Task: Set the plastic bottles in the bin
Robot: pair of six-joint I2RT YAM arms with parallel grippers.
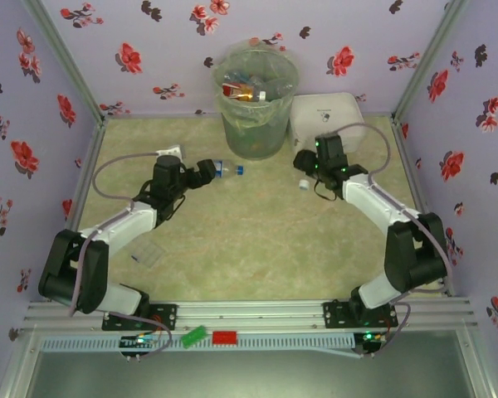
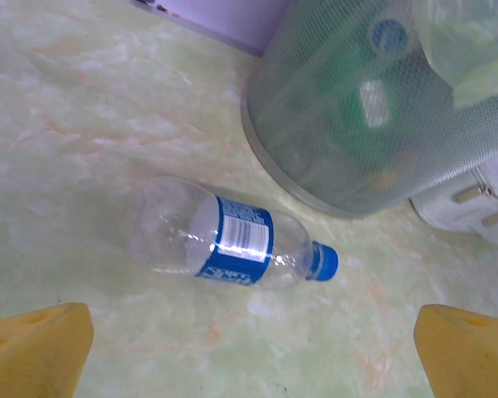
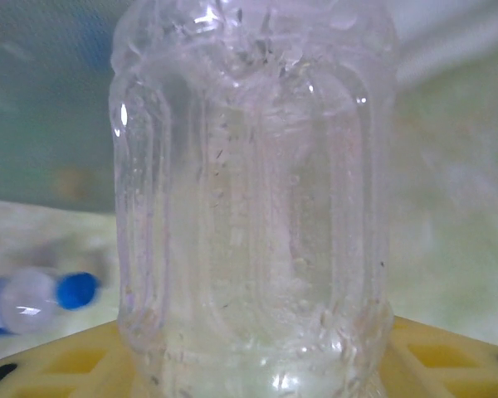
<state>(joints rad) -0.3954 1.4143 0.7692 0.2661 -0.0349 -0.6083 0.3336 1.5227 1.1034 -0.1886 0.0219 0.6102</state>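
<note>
Likely light and crushable, the clear ribbed plastic bottle (image 3: 249, 191) is gripped across its body by the right hand (image 3: 251, 371); left hand (image 2: 251, 352) open.

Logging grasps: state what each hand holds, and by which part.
Right hand grips a clear bottle by its ribbed body. Left hand is open and holds nothing; a blue-labelled bottle lies before it.
</note>
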